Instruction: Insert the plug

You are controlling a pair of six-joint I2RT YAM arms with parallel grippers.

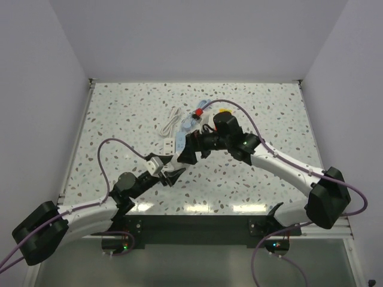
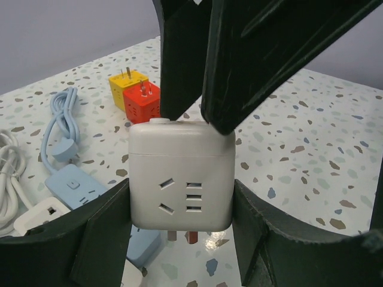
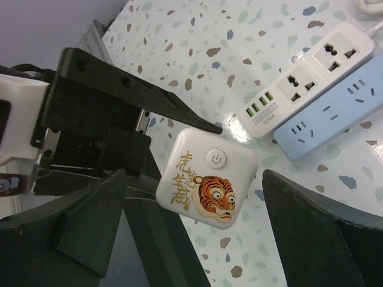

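The left gripper (image 2: 179, 190) is closed on both sides of a white cube socket (image 3: 206, 179) with a tiger print and a power button, holding it off the table (image 1: 269, 107) near its middle. The right gripper (image 3: 194, 174) stands wide around the cube and grips nothing. A white power strip (image 3: 305, 78) and a blue power strip (image 3: 335, 119) lie close by, their visible sockets empty. A red plug adapter (image 2: 142, 101) and a yellow plug adapter (image 2: 127, 84) sit farther off. As I judge it, only the pick-up is done and nothing is inserted yet.

A white power strip (image 3: 311, 78) and a blue power strip (image 3: 335, 116) lie side by side on the speckled table (image 3: 239, 36), a white cord (image 1: 173, 118) at their far side.
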